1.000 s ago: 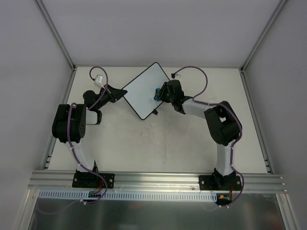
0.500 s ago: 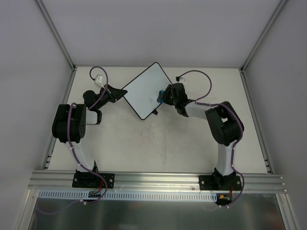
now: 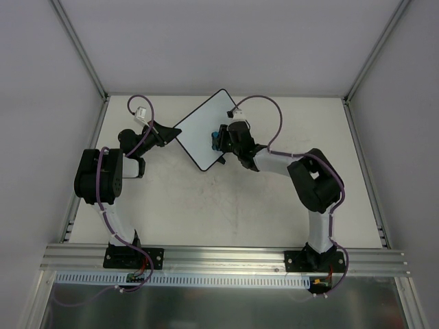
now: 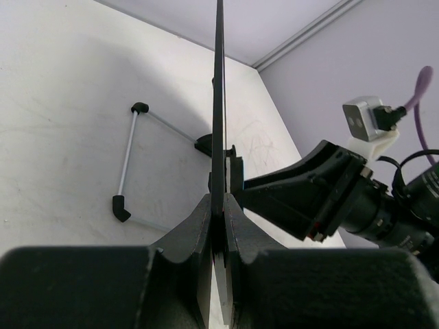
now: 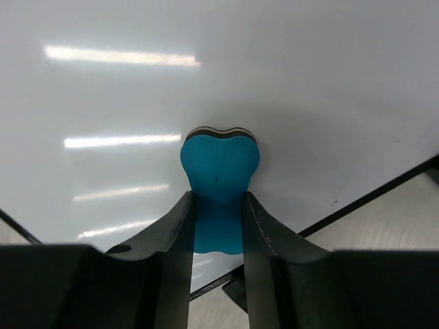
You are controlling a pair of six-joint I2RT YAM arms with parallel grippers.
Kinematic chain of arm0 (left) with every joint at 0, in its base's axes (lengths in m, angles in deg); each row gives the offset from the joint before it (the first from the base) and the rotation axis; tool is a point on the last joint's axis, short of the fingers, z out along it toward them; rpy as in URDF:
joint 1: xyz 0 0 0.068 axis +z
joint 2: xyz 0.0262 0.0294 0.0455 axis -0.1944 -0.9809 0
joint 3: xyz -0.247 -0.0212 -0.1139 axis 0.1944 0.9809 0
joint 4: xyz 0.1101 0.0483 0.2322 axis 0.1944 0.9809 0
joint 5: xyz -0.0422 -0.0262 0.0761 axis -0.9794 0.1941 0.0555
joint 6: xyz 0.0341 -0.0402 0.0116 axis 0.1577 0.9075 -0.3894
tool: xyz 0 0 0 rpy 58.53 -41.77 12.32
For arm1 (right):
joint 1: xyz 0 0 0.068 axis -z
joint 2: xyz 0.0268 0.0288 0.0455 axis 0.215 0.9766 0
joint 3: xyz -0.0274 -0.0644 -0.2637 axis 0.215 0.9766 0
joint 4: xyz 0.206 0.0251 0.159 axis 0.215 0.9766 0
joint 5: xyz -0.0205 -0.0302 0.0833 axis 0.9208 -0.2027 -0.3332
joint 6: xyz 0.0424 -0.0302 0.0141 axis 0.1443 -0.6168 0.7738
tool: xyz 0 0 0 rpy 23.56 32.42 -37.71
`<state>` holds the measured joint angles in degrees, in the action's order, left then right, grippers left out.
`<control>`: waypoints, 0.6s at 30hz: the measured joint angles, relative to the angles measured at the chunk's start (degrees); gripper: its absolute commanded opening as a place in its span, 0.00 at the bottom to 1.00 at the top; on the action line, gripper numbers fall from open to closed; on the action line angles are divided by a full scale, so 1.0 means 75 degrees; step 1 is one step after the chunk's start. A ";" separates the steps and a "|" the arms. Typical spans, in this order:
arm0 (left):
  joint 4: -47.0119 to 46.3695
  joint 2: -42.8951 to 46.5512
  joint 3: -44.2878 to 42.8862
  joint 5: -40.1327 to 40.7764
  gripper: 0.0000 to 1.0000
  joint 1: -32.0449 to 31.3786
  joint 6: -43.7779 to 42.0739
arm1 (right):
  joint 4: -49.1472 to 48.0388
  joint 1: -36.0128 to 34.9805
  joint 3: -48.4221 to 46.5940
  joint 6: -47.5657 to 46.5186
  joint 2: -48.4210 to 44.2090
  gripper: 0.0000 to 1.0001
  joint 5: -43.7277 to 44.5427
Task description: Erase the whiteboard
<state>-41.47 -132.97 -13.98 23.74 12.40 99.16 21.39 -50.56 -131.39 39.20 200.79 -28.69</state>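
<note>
The whiteboard [image 3: 200, 127], white with a thin black frame, is tilted like a diamond at the back middle of the table. My left gripper [image 3: 171, 135] is shut on its left corner; in the left wrist view the board [image 4: 219, 103] shows edge-on between the closed jaws of that gripper [image 4: 221, 205]. My right gripper [image 3: 218, 141] is shut on a small blue eraser [image 3: 215, 142] over the board's lower right part. In the right wrist view the eraser [image 5: 219, 168] presses on the glossy white board [image 5: 206, 75], held by that gripper [image 5: 218, 205]. No scribbles show around it.
The board's black frame edge [image 5: 370, 199] runs just right of the eraser, with bare table beyond. A thin wire bracket with black end caps [image 4: 127, 164] sits behind the board. The right arm [image 4: 329, 199] is close on the board's other side. Walls enclose the table.
My right gripper slid the eraser right toward the board's edge, then back left over the spot where a faint mark showed. The left arm and the board have not moved.
</note>
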 measured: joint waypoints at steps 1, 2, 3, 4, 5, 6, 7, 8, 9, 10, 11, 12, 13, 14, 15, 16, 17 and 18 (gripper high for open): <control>0.0003 0.0000 -0.0003 0.0003 0.00 0.0000 0.0000 | 0.0003 -0.0099 -0.0020 -0.0146 -0.0012 0.00 -0.0026; 0.0003 0.0000 -0.0003 0.0003 0.00 0.0003 0.0000 | 0.0009 -0.0195 -0.0052 -0.0309 -0.0017 0.00 -0.0076; 0.0006 0.0000 -0.0003 0.0006 0.00 0.0003 0.0000 | 0.0020 -0.0271 -0.0085 -0.0472 -0.0020 0.00 -0.0152; 0.0009 -0.0003 -0.0006 0.0003 0.00 0.0003 0.0000 | 0.0026 -0.0321 -0.0111 -0.0595 -0.0020 0.00 -0.0207; 0.0015 -0.0006 -0.0015 0.0003 0.00 0.0003 0.0000 | 0.0038 -0.0373 -0.0137 -0.0740 -0.0020 0.00 -0.0274; 0.0029 -0.0009 -0.0020 0.0003 0.00 0.0006 0.0000 | 0.0038 -0.0423 -0.0157 -0.0889 -0.0020 0.00 -0.0323; 0.0041 -0.0009 -0.0026 0.0003 0.00 0.0006 0.0000 | 0.0038 -0.0469 -0.0169 -0.1011 -0.0020 0.00 -0.0356; 0.0044 -0.0009 -0.0029 0.0003 0.00 0.0006 -0.0003 | 0.0038 -0.0519 -0.0178 -0.1131 -0.0020 0.00 -0.0425; 0.0047 -0.0009 -0.0029 0.0003 0.00 0.0006 -0.0003 | 0.0032 -0.0562 -0.0189 -0.1250 -0.0020 0.00 -0.0493; 0.0050 -0.0009 -0.0029 0.0006 0.00 0.0006 -0.0003 | 0.0038 -0.0615 -0.0207 -0.1390 -0.0020 0.00 -0.0551; 0.0050 -0.0009 -0.0029 0.0006 0.00 0.0006 -0.0003 | 0.0032 -0.0662 -0.0219 -0.1501 -0.0020 0.00 -0.0635; 0.0050 -0.0009 -0.0029 0.0006 0.00 0.0006 -0.0006 | 0.0020 -0.0708 -0.0224 -0.1626 -0.0020 0.00 -0.0749; 0.0050 -0.0009 -0.0029 0.0006 0.00 0.0006 -0.0006 | 0.0015 -0.0752 -0.0230 -0.1746 -0.0020 0.00 -0.0871; 0.0050 -0.0012 -0.0029 0.0006 0.00 0.0006 -0.0006 | 0.0015 -0.0784 -0.0245 -0.1842 -0.0020 0.00 -0.1000; 0.0050 -0.0012 -0.0029 0.0006 0.00 0.0006 -0.0006 | 0.0017 -0.0810 -0.0256 -0.1932 -0.0020 0.00 -0.1148; 0.0050 -0.0012 -0.0029 0.0003 0.00 0.0006 -0.0006 | 0.0015 -0.0839 -0.0259 -0.2028 -0.0020 0.00 -0.1274; 0.0050 -0.0012 -0.0029 0.0003 0.00 0.0006 -0.0006 | 0.0015 -0.0857 -0.0262 -0.2087 -0.0020 0.00 -0.1378; 0.0050 -0.0017 -0.0029 0.0003 0.00 0.0006 -0.0006 | 0.0015 -0.0877 -0.0259 -0.2151 -0.0020 0.00 -0.1501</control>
<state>-41.10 -133.10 -14.20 23.76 12.44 99.12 21.50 -57.14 -133.34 23.07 200.63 -39.95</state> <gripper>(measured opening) 0.073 0.323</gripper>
